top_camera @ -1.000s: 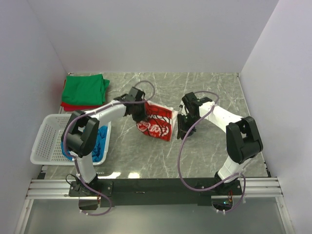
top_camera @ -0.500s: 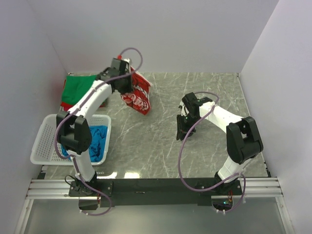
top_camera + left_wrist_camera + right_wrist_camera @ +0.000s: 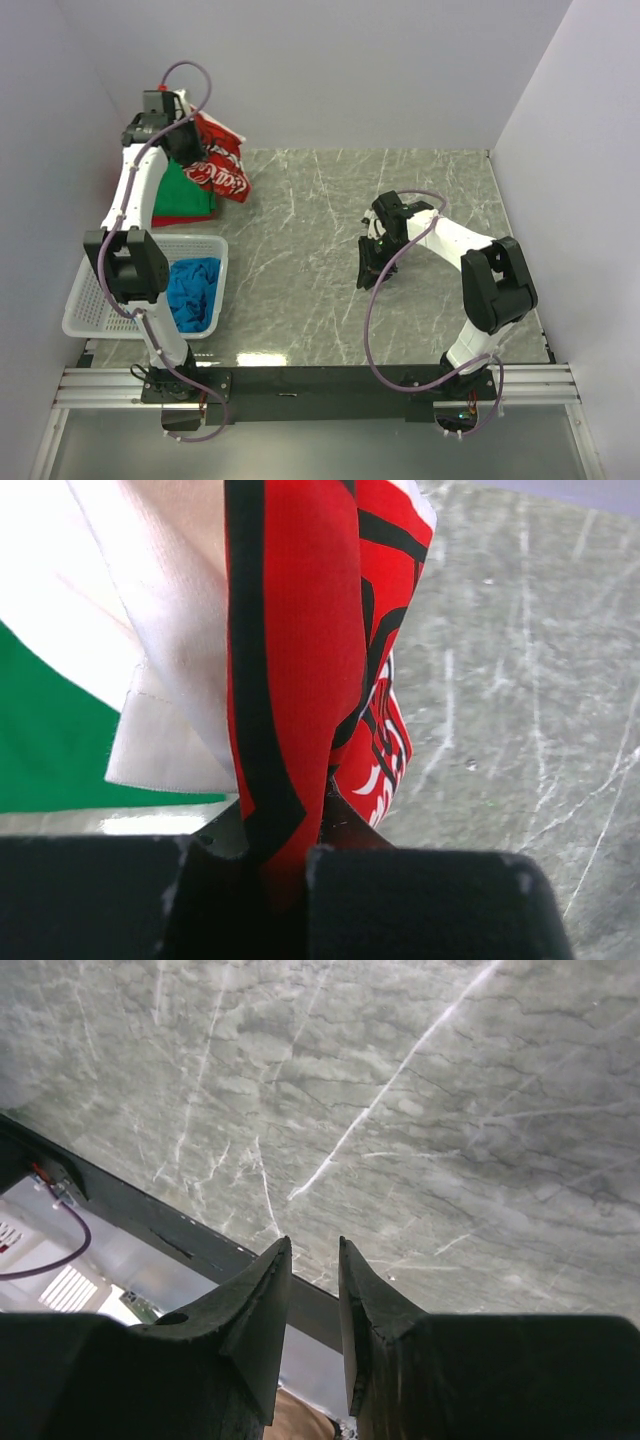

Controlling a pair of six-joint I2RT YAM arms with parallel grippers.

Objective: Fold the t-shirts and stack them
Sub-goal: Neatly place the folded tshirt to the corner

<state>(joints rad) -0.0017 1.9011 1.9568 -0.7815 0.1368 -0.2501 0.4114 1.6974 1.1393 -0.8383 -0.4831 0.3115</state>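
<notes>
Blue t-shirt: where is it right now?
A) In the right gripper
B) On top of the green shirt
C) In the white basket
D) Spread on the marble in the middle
C: the blue t-shirt lies bunched inside the white basket, in its right part, beside the left arm.

This is a robot test cell in a lab, not a home: a grey marble-patterned table (image 3: 330, 300) is boxed in on three sides by plain white panels (image 3: 330, 70), forming a bare enclosure. Two white-and-black arms, the left arm (image 3: 135, 215) and the right arm (image 3: 465, 250), are bolted to a black metal rail (image 3: 320, 385) along the near edge, with purple cables (image 3: 372, 320) looping from their bases. The only props are staged ones: a white lattice basket (image 3: 95, 285) and a few t-shirts (image 3: 185, 190) laid out as test material
</notes>
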